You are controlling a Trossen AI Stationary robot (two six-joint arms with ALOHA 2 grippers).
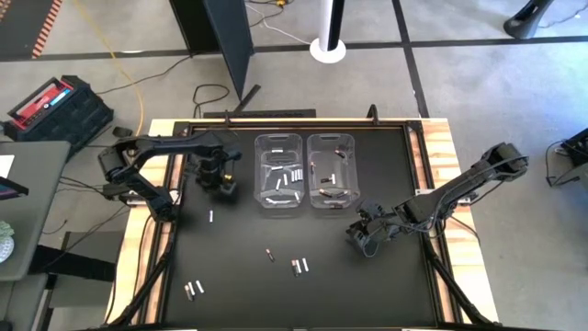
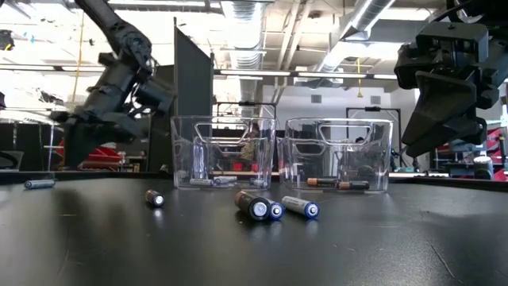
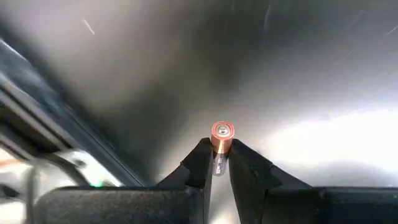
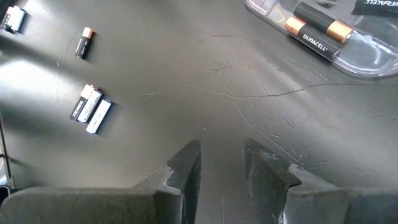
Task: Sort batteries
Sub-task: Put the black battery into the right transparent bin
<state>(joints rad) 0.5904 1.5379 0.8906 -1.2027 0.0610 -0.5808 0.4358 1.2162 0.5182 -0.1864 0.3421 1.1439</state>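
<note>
Batteries lie scattered over the lower middle of the black desk, more already in the two clear bins at upper centre. My left gripper, upper left near the left bin, is pinched on a copper-topped cell, held near its end. My right gripper hovers centre right, fingers apart, holding nothing. Cells look small, stiff, light and smooth, likely to roll or slip; I judge a mid-body grip across the barrel safest.
</note>
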